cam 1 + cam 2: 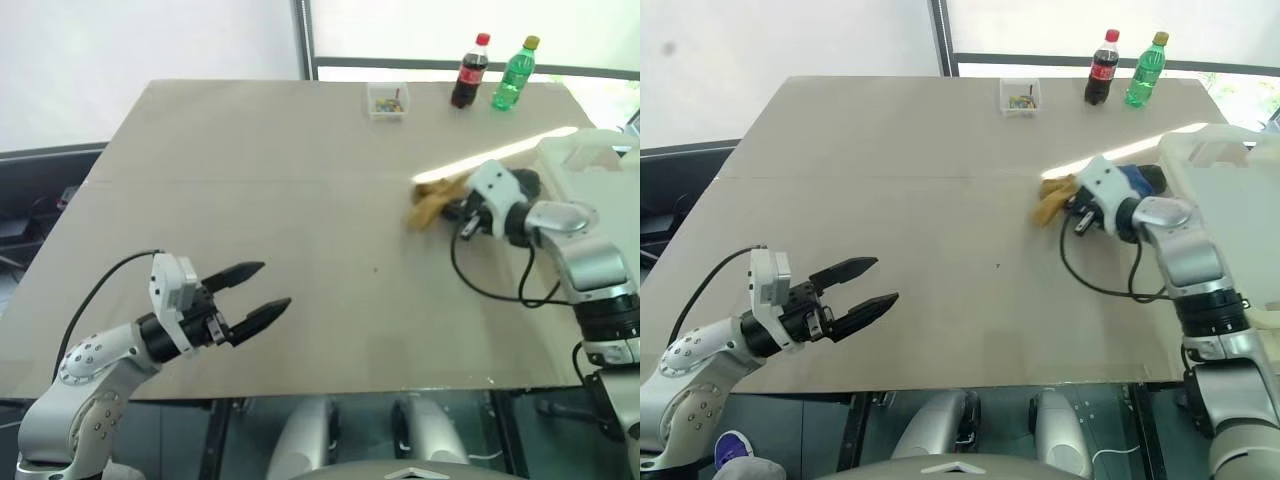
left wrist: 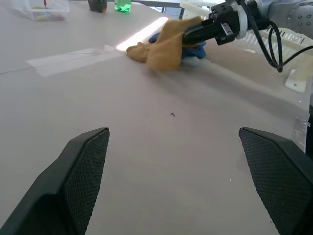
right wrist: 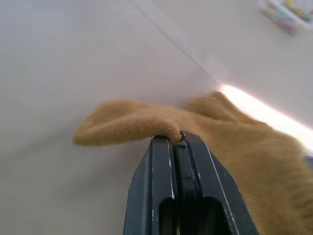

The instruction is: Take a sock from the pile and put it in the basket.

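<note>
**Robot pinches a yellow sock at the pile**

The right gripper point(image 3: 178, 139) has its fingers pressed together on a fold of a mustard sock point(image 1: 428, 205), at the pile point(image 1: 1095, 190) on the tabletop point(image 1: 300, 200), just beside the white basket point(image 1: 1230, 200). The sock looks light, soft and limp, likely to droop, so a pinched fold suits it. The left gripper point(image 1: 255, 295) hovers well apart, fingers spread wide, holding nothing.

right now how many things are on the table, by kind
bottles: 2, cola and green
clear box: 1
yellow sock: 1, pinched in the right hand
blue sock: at least 1, partly hidden
basket: 1
total: 6 at least
</note>
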### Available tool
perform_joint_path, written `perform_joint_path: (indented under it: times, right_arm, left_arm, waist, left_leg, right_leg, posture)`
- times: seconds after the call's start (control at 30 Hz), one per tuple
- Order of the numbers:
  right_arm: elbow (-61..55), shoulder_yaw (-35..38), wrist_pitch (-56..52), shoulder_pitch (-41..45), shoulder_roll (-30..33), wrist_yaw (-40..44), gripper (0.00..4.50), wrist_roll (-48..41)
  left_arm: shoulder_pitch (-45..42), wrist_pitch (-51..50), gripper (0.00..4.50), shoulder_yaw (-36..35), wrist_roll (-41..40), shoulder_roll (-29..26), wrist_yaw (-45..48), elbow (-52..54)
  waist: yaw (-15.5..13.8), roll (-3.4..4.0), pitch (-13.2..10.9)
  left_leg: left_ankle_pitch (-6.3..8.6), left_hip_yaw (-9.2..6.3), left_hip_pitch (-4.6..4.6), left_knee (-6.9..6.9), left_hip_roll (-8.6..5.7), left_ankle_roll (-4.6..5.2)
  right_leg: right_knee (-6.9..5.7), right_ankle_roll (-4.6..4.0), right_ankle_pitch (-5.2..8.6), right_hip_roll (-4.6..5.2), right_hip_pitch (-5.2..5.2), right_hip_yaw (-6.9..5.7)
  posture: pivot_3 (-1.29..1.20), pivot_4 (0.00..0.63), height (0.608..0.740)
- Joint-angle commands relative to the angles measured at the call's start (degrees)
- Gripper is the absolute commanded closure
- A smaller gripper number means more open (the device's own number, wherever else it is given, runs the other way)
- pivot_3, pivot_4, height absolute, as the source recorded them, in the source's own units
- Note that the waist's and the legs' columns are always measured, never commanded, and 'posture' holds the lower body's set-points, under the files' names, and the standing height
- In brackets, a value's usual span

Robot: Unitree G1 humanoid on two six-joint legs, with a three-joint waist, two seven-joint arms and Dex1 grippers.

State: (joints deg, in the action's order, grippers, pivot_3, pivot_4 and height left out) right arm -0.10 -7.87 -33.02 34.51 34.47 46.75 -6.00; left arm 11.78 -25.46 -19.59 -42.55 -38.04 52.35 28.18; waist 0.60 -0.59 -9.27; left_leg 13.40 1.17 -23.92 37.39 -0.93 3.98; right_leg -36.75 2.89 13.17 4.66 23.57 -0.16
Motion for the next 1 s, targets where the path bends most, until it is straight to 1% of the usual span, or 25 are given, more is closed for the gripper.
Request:
perform_joint_path:
  times: [0.03, 0.27, 0.4, 0.53, 0.6, 0.7, 0.77, 0.8, 0.83, 0.87, 0.97, 1.0]
  right_arm:
    - [-6.09, -1.32, -2.33, -1.83, -1.06, -0.91, 4.46, -0.38]
    - [-17.79, -7.46, -7.21, -11.62, -1.81, 1.02, 4.46, -2.53]
    - [-22.44, -11.31, -6.23, -16.64, 0.02, 3.63, 4.46, -3.26]
    - [-23.4, -11.72, -6.19, -16.26, -3.87, 1.33, 4.46, -4.3]
    - [-23.45, -11.86, -5.16, -16.11, -3.84, 1.65, 4.46, -4.07]
    - [-24.56, -10.65, -6.22, -16.96, -3.43, 2.82, 4.46, -6.36]
    - [-25.26, -10.2, -5.78, -17.36, -3.67, 3.11, 4.46, -7.46]
    - [-25.24, -9.73, -5.79, -17.31, -4.07, 3.0, 4.18, -8.22]
    - [-25.56, -9.03, -7.65, -17.23, -4.53, 2.72, 4.0, -9.62]
    - [-26.28, -8.75, -8.56, -17.16, -4.36, 3.19, 3.65, -10.8]
    - [-28.19, -7.96, -8.57, -17.62, -2.9, 2.21, 2.29, -10.82]
    - [-29.17, -6.85, -9.04, -18.28, -2.25, 2.52, 1.78, -12.09]
  left_arm:
    - [-0.24, 0.8, 0.0, -0.34, -0.7, -0.16, 0.33, 1.3]
    - [-0.01, 0.49, 0.0, -0.46, -0.77, -0.67, 0.68, 1.45]
    - [0.33, 0.11, 0.0, -0.62, -0.96, -1.17, 0.94, 1.56]
    - [0.0, 0.4, 0.0, 0.13, -0.01, -1.89, 1.45, 1.29]
    - [-0.38, 0.25, 0.0, 0.2, -0.01, -2.04, 1.53, 0.98]
    - [-1.1, 0.05, 0.0, 0.69, 0.35, -2.4, 1.93, 0.53]
    - [-1.83, 0.49, 0.0, 2.64, 1.83, -2.55, 2.3, 0.02]
    - [-2.32, 0.71, 0.0, 3.58, 2.68, -2.6, 2.35, -0.33]
    - [-2.74, 0.95, 0.0, 4.43, 3.55, -2.7, 2.37, -0.76]
    - [-3.25, 1.3, 0.0, 5.15, 4.28, -2.68, 2.5, -1.26]
    - [-5.32, 1.25, 0.0, 6.85, 5.01, -1.96, 1.98, -2.38]
    - [-5.78, 1.67, 0.0, 7.6, 5.8, -1.75, 1.82, -2.64]
  waist:
    - [-0.05, 0.0, 0.0]
    - [-0.04, 0.0, 0.0]
    - [0.01, 0.0, 0.0]
    - [0.21, -0.02, 0.01]
    - [0.08, -0.01, 0.0]
    - [-0.2, -0.02, 0.01]
    - [-0.23, -0.02, 0.01]
    - [-0.19, -0.02, 0.01]
    - [-0.18, -0.02, 0.01]
    - [-0.18, -0.02, 0.01]
    - [-0.18, -0.03, 0.0]
    - [-0.18, -0.03, 0.0]
  left_leg:
    - [0.0, 0.0, 0.0, 0.0, -0.01, 0.0]
    - [0.1, -0.02, -0.02, -0.06, -0.06, -0.18]
    - [0.12, -0.02, -0.01, -0.07, -0.06, -0.2]
    - [0.12, -0.03, 0.04, -0.07, -0.05, -0.22]
    - [0.12, -0.03, 0.04, -0.07, -0.04, -0.23]
    - [0.12, -0.04, 0.02, -0.06, -0.11, -0.22]
    - [0.13, -0.04, 0.02, -0.06, -0.16, -0.22]
    - [0.12, -0.05, 0.02, -0.06, -0.16, -0.22]
    - [0.12, -0.06, 0.02, -0.06, -0.15, -0.22]
    - [0.12, -0.06, 0.02, -0.06, -0.15, -0.21]
    - [0.12, -0.08, 0.02, -0.06, -0.15, -0.21]
    - [0.12, -0.08, 0.01, -0.06, -0.15, -0.21]
  right_leg:
    - [0.0, 0.0, 0.0, 0.03, 0.0, 0.0]
    - [0.02, 0.0, 0.0, 0.12, 0.03, -0.01]
    - [0.02, -0.01, 0.0, 0.13, 0.05, -0.01]
    - [0.01, -0.01, 0.01, 0.11, 0.06, -0.01]
    - [0.0, -0.01, 0.01, 0.11, 0.07, -0.01]
    - [0.02, -0.01, 0.01, 0.16, 0.06, -0.03]
    - [0.03, -0.01, 0.0, 0.21, 0.06, -0.03]
    - [0.03, -0.01, 0.01, 0.21, 0.06, -0.05]
    - [0.03, -0.01, 0.01, 0.2, 0.06, -0.05]
    - [0.02, -0.01, 0.0, 0.2, 0.06, -0.05]
    - [0.02, -0.01, 0.01, 0.19, 0.06, -0.06]
    - [0.02, -0.01, 0.0, 0.19, 0.06, -0.07]
  posture:
    - [0.0, 0.15, 0.729]
    - [0.0, 0.15, 0.729]
    - [0.0, 0.15, 0.729]
    - [0.0, 0.15, 0.729]
    - [0.0, 0.15, 0.729]
    - [0.0, 0.15, 0.729]
    - [0.0, 0.15, 0.729]
    - [0.0, 0.15, 0.729]
    - [0.0, 0.15, 0.729]
    - [0.0, 0.15, 0.729]
    - [0.0, 0.15, 0.729]
    - [0.0, 0.15, 0.729]
